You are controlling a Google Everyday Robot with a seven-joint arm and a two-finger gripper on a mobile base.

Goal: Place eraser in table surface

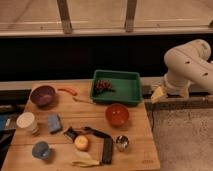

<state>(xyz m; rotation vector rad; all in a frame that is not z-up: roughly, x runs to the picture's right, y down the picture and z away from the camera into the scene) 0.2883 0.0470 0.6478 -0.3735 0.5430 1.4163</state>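
Matt eraser (107, 150), wooden table surface (137, 150), plastic tray (131, 86); hand (158, 94) beside tray

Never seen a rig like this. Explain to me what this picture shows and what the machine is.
There is one camera, looking down at the scene from the front. Where it is mounted is not known. The white jointed machine on the right is a robot arm. Its claw hangs off the table's right side, just past the green tray, and I cannot tell whether it holds anything. On the wooden table surface stand a purple bowl and an orange bowl, with a blue sponge to the left. The eraser, a flat black block, lies near the front edge, far from the claw.
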